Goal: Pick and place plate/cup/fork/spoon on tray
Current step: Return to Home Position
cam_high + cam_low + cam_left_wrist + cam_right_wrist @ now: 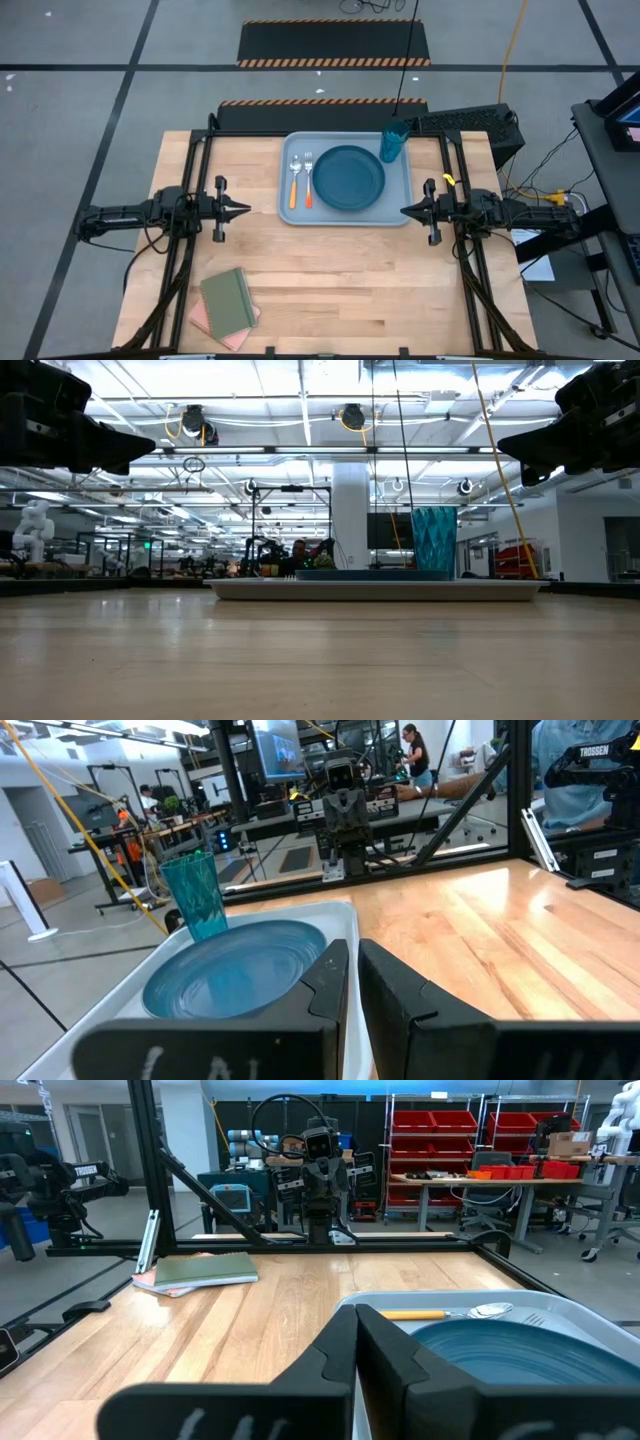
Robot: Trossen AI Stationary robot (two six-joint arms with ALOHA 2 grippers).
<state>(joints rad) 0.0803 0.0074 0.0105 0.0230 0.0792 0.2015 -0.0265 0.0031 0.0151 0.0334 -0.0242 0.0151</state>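
Looking down on the worktop (330, 280) from left to right, you have the left tool (243, 210) at the left side, raised above the wood, its fingers (325, 982) drawn nearly together with only a thin gap between them and nothing in it. Nearer the front edge, below that arm, a green notebook (228, 298) lies on top of a pink one (203, 318). Moving right, you come to the tray (345, 217), set at the far middle of the worktop between the two arms. Inside it, on its left side, the spoon (294, 180) and the fork (308, 180) lie side by side, the spoon on the outside, both with their metal ends pointing away from you and their orange handles toward the front. Just beside them, the plate (349, 177) sits flat in the tray's middle. The cup (394, 141) stands upright in the tray's far right corner, just beside the plate's rim. Farthest right, the right tool (408, 210) waits off the tray's right edge, pointing at it, lifted clear of the wood, its fingers (345, 1342) clenched together on nothing.
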